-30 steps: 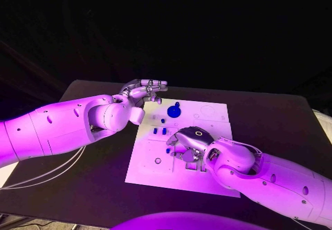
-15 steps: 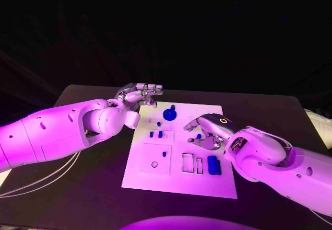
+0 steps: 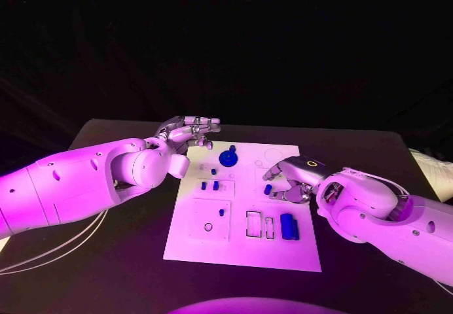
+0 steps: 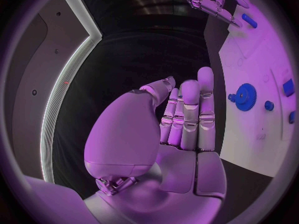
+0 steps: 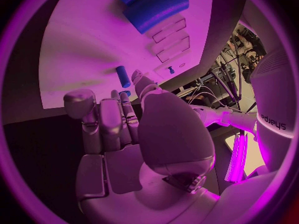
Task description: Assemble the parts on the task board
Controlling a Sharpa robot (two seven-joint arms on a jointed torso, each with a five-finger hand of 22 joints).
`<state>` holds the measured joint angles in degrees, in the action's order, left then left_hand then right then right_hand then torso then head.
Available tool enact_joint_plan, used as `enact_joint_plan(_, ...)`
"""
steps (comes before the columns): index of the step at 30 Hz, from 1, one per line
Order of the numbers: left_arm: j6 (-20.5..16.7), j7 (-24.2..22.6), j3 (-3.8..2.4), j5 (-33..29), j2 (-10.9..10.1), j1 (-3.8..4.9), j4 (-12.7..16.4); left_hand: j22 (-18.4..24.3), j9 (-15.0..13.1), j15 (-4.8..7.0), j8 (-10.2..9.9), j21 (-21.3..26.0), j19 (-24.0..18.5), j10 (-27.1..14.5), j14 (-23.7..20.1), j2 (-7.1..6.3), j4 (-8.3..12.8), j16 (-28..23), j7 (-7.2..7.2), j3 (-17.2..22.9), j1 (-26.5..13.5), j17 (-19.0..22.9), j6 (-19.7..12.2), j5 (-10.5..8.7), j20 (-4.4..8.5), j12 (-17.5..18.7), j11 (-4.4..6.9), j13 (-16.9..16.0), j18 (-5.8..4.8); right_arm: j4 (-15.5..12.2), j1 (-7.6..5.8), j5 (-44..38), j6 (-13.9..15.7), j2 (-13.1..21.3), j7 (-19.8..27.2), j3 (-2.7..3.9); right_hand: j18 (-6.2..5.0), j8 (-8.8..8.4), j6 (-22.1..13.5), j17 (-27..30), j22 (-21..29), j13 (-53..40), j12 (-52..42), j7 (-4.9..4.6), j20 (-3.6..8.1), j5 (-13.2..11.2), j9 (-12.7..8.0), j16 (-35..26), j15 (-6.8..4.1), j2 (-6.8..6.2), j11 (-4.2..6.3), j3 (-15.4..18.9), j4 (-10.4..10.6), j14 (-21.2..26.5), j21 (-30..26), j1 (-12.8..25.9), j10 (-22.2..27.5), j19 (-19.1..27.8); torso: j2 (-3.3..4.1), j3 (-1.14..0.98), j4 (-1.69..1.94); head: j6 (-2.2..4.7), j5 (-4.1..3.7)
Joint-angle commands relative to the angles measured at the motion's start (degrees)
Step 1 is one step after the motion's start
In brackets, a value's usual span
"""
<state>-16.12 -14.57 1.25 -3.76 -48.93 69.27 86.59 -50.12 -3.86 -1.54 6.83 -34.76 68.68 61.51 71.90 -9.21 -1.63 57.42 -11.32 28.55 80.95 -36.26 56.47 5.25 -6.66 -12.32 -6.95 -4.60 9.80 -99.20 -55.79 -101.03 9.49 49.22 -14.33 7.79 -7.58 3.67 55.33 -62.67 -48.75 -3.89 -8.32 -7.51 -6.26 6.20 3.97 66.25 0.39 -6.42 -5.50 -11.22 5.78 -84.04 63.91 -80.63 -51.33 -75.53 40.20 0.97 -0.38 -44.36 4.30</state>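
Right hand [image 3: 290,178]: fingers curled over the task board [image 3: 236,252], a small blue cylinder [image 3: 268,190] at its fingertips, though I cannot tell whether it is pinched or merely touched; the right wrist view shows that cylinder [image 5: 122,76] just past the fingers, lying on the white plate. Left hand [image 3: 192,128]: fingers straight and close together, holding nothing, hovering at the board's far left corner beside the blue gear [image 3: 228,156], whose teeth show in the left wrist view [image 4: 245,96]. Board is a flat white plate in the table's middle, with rectangular recesses [image 3: 260,224] outlined dark; a blue block [image 3: 289,226] stands just beside them.
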Motion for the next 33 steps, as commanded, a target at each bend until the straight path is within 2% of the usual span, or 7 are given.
enact_joint_plan(1,1.38,-0.09,-0.03,0.31,0.16,0.02,0.01,0.07,0.02,-0.01,0.17,0.32,0.14,-0.47,-0.40,-0.02,0.13,-0.08,-0.04,-0.29,-0.57,-0.09,-0.35,0.02,-0.36,-0.38,0.00,0.06,0.60,0.22,0.06,-1.15,-3.05,-0.35,-0.65,-0.01,0.05,0.19,0.49,0.13,-0.05,-0.12,-0.88,0.04,0.04,0.20,0.09,0.18,0.03,0.36,-0.09,0.24,-0.04,-1.42,0.28,-0.64,-1.44,-0.46,-0.01,0.13,-0.01,-0.01,0.12)
enact_joint_plan(7,1.42,-0.05,-0.03,0.45,0.20,0.02,0.00,0.07,0.02,-0.01,0.17,0.32,0.14,-0.47,-0.40,-0.02,0.13,-0.08,-0.04,-0.29,-0.57,-0.09,-0.35,0.02,-0.36,-0.38,0.00,0.06,0.60,0.89,0.11,-1.24,-2.53,-1.24,-0.56,-0.10,0.14,0.20,1.44,0.86,-0.70,-0.06,-3.19,-0.44,0.09,-1.51,0.09,-0.30,-0.21,2.31,0.26,-0.92,-0.23,-1.32,0.80,-1.97,-5.44,-0.99,0.05,0.06,-0.04,-0.06,0.22)
enact_joint_plan(10,1.47,-0.04,-0.03,0.48,0.22,0.02,0.04,0.07,0.02,-0.01,0.17,0.32,0.14,-0.47,-0.40,-0.02,0.13,-0.08,-0.04,-0.29,-0.57,-0.09,-0.35,0.02,-0.36,-0.38,0.00,0.06,0.60,1.35,0.17,-1.29,-2.19,-1.77,-0.45,-0.16,0.26,0.58,3.09,0.98,-1.37,0.07,-4.11,-0.50,0.21,-2.59,0.27,-0.28,-0.42,3.51,0.49,-2.54,-0.02,-1.37,1.31,-2.52,-8.38,-1.42,0.02,0.12,0.00,-0.18,0.20)
enact_joint_plan(16,1.48,-0.02,-0.03,0.50,0.16,0.02,0.07,0.07,0.02,-0.01,0.17,0.32,0.14,-0.47,-0.40,-0.02,0.13,-0.08,-0.04,-0.29,-0.57,-0.09,-0.35,0.02,-0.36,-0.38,0.00,0.06,0.60,1.91,0.25,-2.63,-1.72,-2.28,-0.95,-0.21,0.58,2.18,7.21,-0.08,-3.45,-0.20,-4.96,0.15,1.04,-3.05,0.96,0.95,-1.40,4.91,1.71,-6.38,-1.12,-1.80,2.83,-4.72,-13.60,-2.43,0.02,0.09,-0.01,-0.36,0.30)
enact_joint_plan(20,1.52,0.00,-0.03,0.50,0.15,0.02,0.07,0.07,0.02,-0.01,0.17,0.32,0.14,-0.47,-0.40,-0.02,0.13,-0.08,-0.04,-0.29,-0.57,-0.09,-0.35,0.02,-0.36,-0.38,0.00,0.06,0.60,2.25,0.27,-3.70,-1.60,-2.49,-1.26,-0.22,0.76,2.79,8.73,-0.57,-4.40,-0.38,-4.79,0.36,1.52,-3.05,1.29,1.52,-1.80,4.97,2.18,-8.28,-2.25,-1.93,3.54,-5.53,-15.55,-2.84,-0.02,0.10,-0.03,-0.44,0.28)
enact_joint_plan(27,1.63,0.11,-0.03,0.58,0.14,0.02,0.03,0.08,0.01,-0.03,0.21,0.33,0.15,-0.57,-0.38,0.03,0.19,-0.03,-0.05,-0.31,-0.56,-0.08,-0.41,0.02,-0.38,-0.46,-0.01,0.06,0.61,2.45,0.29,-5.04,-1.06,-2.84,-1.36,-0.23,0.87,2.76,9.11,-0.69,-4.86,-0.41,-3.89,0.26,1.73,-3.02,1.39,1.77,-1.87,4.61,2.22,-10.30,-3.51,-1.92,3.91,-5.73,-16.46,-2.98,-0.02,0.07,-0.08,-0.45,0.29)
enact_joint_plan(33,1.91,0.24,-0.03,1.51,0.08,0.02,-0.25,0.10,-0.01,-0.05,0.26,0.35,0.15,-0.62,-0.43,0.10,0.14,-0.08,-0.07,-0.36,-0.68,0.08,-0.45,0.01,-0.41,-0.57,-0.04,0.05,0.60,0.31,0.46,-2.58,2.58,-2.10,-1.07,-0.21,1.05,2.63,9.21,-1.30,-5.94,-0.63,-3.38,-0.20,1.77,-2.94,1.41,2.44,-1.85,3.86,2.08,-11.55,-4.31,-2.02,4.67,-5.28,-17.32,-3.34,-0.01,0.01,-0.03,-0.31,0.19)
